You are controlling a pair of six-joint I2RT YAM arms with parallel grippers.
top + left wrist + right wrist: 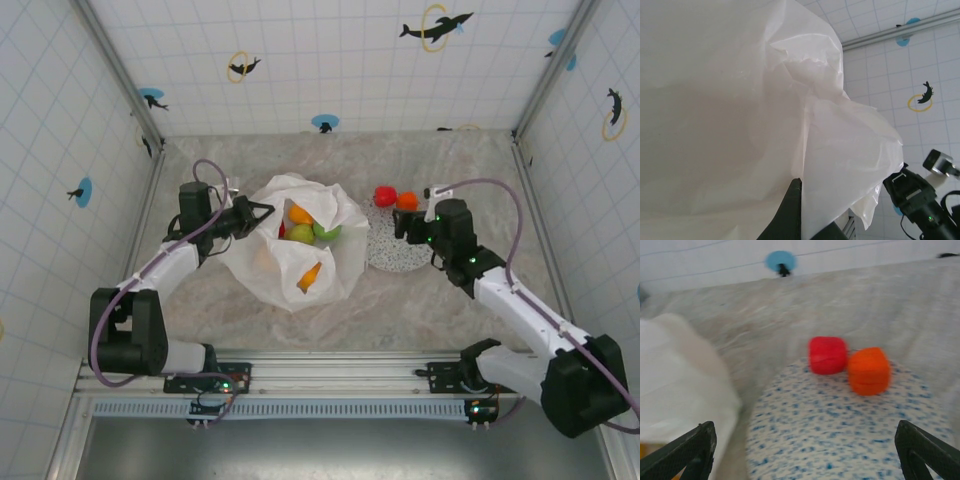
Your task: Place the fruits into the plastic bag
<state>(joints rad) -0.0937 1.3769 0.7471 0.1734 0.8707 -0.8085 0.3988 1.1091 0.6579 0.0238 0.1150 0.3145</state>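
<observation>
The white plastic bag (290, 262) lies open at mid-table, and its film (740, 100) covers most of the left wrist view. Inside the bag are an orange fruit (300, 213), two green fruits (301, 235), a sliver of red, and a second orange fruit (310, 277) nearer the front. My left gripper (262, 212) (803, 183) is shut on the bag's left rim, holding it up. A red fruit (385, 196) (827, 355) and an orange fruit (407, 201) (869, 371) sit on the far edge of the plate. My right gripper (405, 226) (805, 460) hovers open over the plate, short of both fruits.
The speckled round plate (392, 252) (840, 440) lies right of the bag, touching its edge (680, 390). Tiled walls with dolphin stickers enclose the marbled table (440, 300). The right arm (920, 200) appears beyond the bag in the left wrist view.
</observation>
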